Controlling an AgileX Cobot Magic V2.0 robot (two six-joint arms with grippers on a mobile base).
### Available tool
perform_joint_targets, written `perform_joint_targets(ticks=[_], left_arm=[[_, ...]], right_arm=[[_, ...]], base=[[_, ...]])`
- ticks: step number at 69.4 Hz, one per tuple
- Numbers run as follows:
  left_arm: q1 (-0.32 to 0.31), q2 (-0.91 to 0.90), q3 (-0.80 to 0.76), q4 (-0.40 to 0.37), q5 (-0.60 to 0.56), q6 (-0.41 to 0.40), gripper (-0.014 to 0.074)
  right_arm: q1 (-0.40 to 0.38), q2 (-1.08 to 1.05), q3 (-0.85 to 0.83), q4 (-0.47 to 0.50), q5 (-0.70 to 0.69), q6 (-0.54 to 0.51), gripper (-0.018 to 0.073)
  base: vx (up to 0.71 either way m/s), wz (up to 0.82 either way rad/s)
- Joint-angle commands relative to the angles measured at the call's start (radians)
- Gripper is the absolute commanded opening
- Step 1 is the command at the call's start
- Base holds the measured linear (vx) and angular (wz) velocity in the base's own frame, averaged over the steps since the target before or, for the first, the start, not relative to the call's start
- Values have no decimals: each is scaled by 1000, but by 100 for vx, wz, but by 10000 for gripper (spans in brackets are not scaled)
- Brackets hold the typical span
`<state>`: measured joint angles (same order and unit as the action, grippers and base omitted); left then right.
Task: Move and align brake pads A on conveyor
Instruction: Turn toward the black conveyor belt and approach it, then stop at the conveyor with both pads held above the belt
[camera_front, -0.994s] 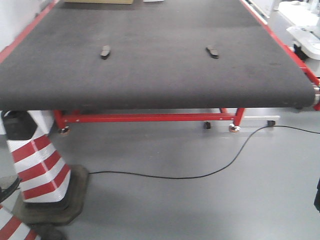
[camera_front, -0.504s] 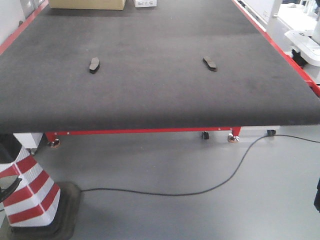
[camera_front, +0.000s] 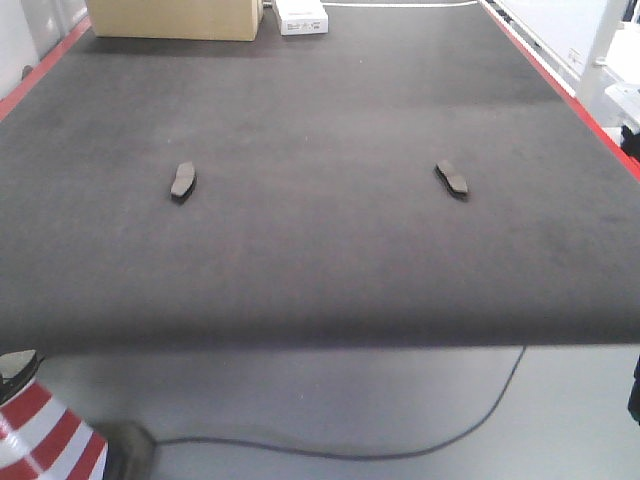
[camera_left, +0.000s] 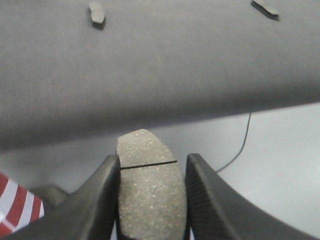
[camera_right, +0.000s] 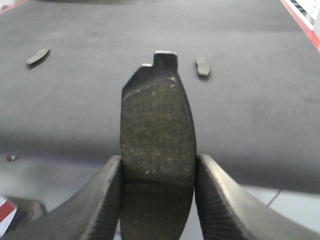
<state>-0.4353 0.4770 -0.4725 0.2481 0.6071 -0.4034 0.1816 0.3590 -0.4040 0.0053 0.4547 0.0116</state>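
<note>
Two brake pads lie flat on the dark conveyor belt (camera_front: 320, 120): one at the left (camera_front: 183, 180) and one at the right (camera_front: 452, 178). Both also show in the left wrist view, left pad (camera_left: 96, 12) and right pad (camera_left: 265, 7), and in the right wrist view, left pad (camera_right: 38, 56) and right pad (camera_right: 202, 66). My left gripper (camera_left: 152, 162) is shut on a third brake pad (camera_left: 150, 185), held before the belt's near edge. My right gripper (camera_right: 157, 162) is shut on a fourth brake pad (camera_right: 156, 125), held over the near edge.
A cardboard box (camera_front: 175, 18) and a small white box (camera_front: 300, 15) stand at the belt's far end. Red edge strips (camera_front: 560, 75) run along the sides. A red-and-white striped post (camera_front: 45, 440) and a black cable (camera_front: 400, 450) are on the grey floor.
The view has moved forward and up toward the conveyor: the belt now fills most of the frame, its red frame and legs are out of view, and both lying pads appear lower.
</note>
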Motion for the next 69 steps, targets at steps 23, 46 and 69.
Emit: perform_joint_targets(ticks=[23,46,69], left_arm=[[-4,6,-30,11,-89,-7,-6],[-4,6,-30,11,-89,-7,-6],[-4,6,-30,11,-89,-7,-6]], right_arm=[[-4,6,-32,-5,-97,-12,-3],[-4,6,-32,-5,-97,-12,-3],[-4,6,-32,-5,-97,-12,-3]], base=[[39,-2],[33,1],[23,3]])
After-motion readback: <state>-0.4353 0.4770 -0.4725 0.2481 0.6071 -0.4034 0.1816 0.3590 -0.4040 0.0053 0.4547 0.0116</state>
